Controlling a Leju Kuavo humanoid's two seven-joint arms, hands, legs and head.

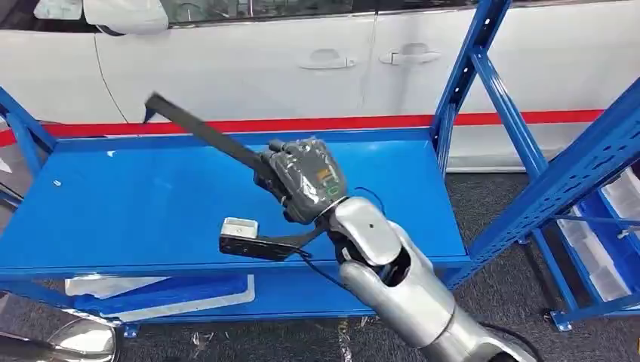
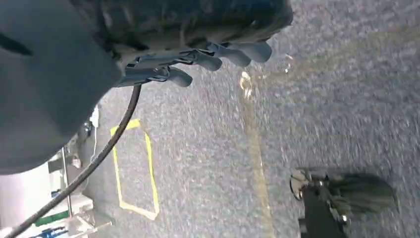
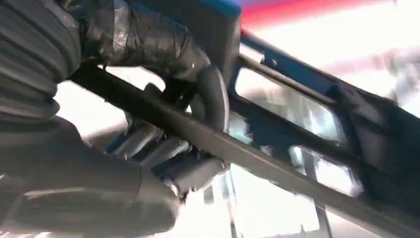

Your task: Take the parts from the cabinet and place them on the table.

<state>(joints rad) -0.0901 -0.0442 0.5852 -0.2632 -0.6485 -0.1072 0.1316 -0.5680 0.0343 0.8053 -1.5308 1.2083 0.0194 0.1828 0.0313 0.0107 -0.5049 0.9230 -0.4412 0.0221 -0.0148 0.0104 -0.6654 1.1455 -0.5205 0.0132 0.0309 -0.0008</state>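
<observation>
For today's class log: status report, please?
Right hand grips long black bar-shaped part above blue metal shelf. Left hand hangs empty. Nothing blocking.

The flat blue metal shelf top [image 1: 136,204] lies bare to the left of the right hand [image 1: 306,181] — open room there. Right of the hand, slanted blue steel uprights [image 1: 460,83] fence that side. The long dark flat bar [image 1: 200,128] the hand grips juts up and left across the shelf, while a small black bracket with a pale block [image 1: 245,237] sits near the front edge — just beside the wrist.
</observation>
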